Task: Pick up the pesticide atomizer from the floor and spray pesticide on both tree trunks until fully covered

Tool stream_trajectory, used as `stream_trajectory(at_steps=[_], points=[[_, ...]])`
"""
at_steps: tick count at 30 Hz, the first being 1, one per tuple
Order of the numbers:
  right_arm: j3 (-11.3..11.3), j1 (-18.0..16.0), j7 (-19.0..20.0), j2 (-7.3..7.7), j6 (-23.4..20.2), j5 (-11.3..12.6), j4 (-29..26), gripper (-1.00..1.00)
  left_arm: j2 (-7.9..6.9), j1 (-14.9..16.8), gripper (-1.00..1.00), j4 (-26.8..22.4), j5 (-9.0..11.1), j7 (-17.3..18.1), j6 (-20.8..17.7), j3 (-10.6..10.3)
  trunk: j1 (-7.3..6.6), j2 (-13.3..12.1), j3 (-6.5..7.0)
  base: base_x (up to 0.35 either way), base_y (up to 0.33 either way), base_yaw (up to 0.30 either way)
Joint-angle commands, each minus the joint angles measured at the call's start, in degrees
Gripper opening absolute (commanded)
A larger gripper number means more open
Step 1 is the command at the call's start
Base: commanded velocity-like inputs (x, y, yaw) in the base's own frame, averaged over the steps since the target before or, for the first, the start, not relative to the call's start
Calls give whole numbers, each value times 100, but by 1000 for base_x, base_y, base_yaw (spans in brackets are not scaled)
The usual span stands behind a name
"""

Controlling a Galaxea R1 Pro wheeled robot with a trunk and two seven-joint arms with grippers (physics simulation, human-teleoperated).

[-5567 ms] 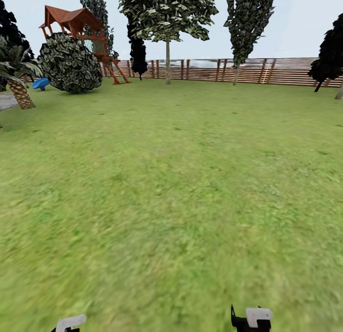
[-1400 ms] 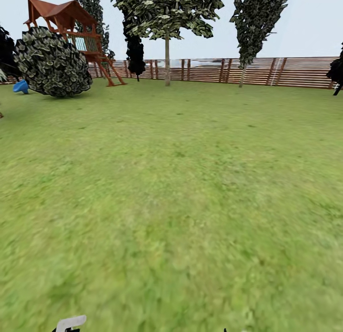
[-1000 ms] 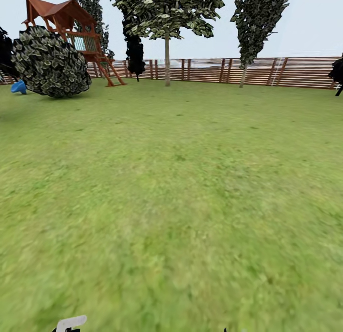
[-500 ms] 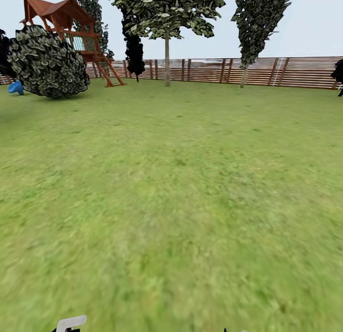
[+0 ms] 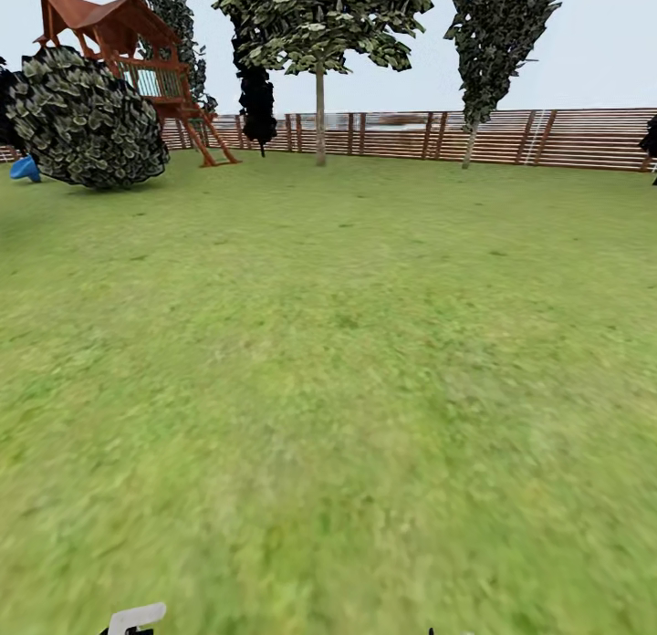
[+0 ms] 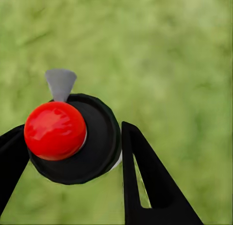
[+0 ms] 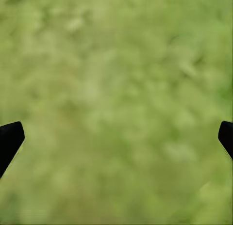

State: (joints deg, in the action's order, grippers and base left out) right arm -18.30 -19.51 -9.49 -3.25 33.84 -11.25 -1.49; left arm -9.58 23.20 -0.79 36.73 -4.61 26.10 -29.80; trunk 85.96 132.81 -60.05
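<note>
With the pesticide atomizer [image 6: 73, 140] clamped in the left gripper [image 6: 68, 152] and the right gripper [image 7: 116, 137] spread empty, pickup apparently done; both tree trunks [image 5: 320, 117] far off, unsprayed.

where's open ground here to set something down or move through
The lawn lies bare from the robot out to the fence. It is crowded along the far edge: shrub and playhouse at far left, two trees by the fence.
</note>
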Motion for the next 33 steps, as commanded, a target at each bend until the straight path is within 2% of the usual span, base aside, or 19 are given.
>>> stream_trajectory(at_steps=[1, 33], points=[[1, 0, 0, 0, 0, 0, 0, 100, 0, 0, -100, 0, 1, 1, 2, 1, 0, 0, 0, 339, 0, 0], [-1, 0, 9, -4, 0, 0, 0, 100, 0, 0, -100, 0, 1, 18, 7, -8, 0, 0, 0, 339, 0, 0]])
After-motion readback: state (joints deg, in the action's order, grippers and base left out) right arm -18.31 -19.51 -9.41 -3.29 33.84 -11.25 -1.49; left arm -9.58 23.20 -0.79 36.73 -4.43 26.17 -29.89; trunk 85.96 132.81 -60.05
